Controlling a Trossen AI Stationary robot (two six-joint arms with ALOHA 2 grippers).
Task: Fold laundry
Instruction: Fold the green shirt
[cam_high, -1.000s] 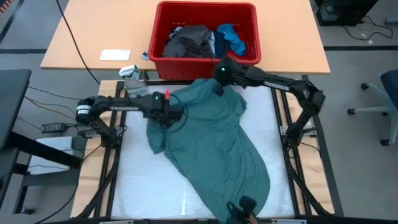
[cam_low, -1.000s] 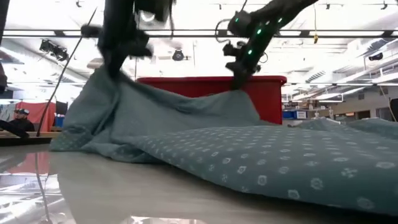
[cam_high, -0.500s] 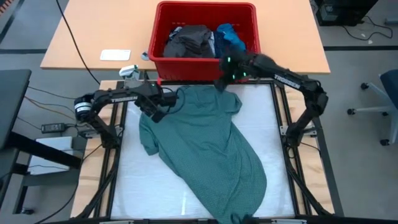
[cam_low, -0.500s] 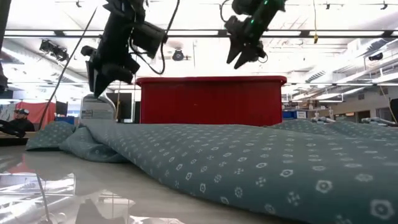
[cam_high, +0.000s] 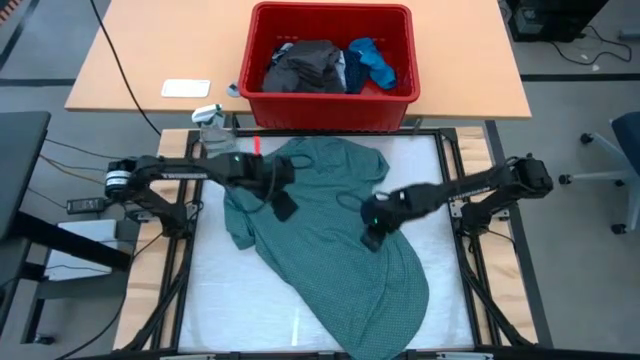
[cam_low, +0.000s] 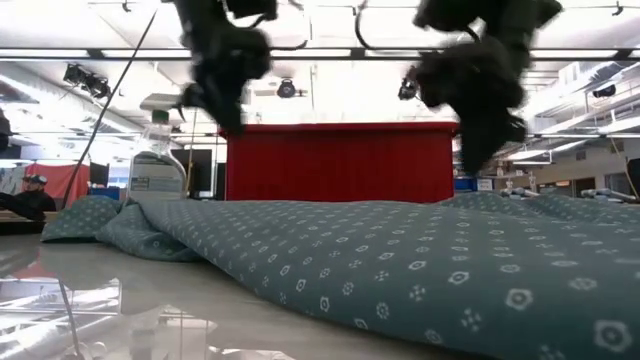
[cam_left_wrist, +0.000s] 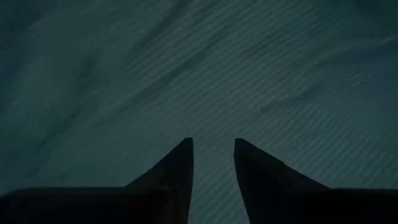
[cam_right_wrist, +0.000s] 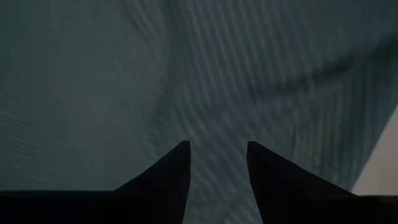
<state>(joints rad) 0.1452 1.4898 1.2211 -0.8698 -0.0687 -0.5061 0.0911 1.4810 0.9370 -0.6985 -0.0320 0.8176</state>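
The large teal-green shirt (cam_high: 335, 235) lies spread on the white table, slanting from the far edge down to the near right; in the low view the shirt (cam_low: 420, 270) lies low across the table. My left gripper (cam_high: 285, 205) hovers open over the shirt's left part, and its wrist view shows the left gripper (cam_left_wrist: 213, 142) with cloth right under it. My right gripper (cam_high: 372, 237) is open above the shirt's middle; the right gripper (cam_right_wrist: 217, 144) also looks down on cloth. A dark grey piece (cam_high: 300, 65) and a bright blue piece (cam_high: 375, 60) lie in the red bin.
The red bin (cam_high: 330, 105) stands on the wooden table beyond the far edge. A clear spray bottle (cam_high: 210, 118) is at the far left corner, with a white card (cam_high: 185, 88) behind it. Bare white table (cam_high: 225, 290) shows to the shirt's near left.
Both grippers let go of the shirt's far end, which they had held raised, and it dropped flat onto the table. The right gripper then swung from the bin toward the near edge, over the shirt's middle. The left gripper moved slightly right and toward the near edge.
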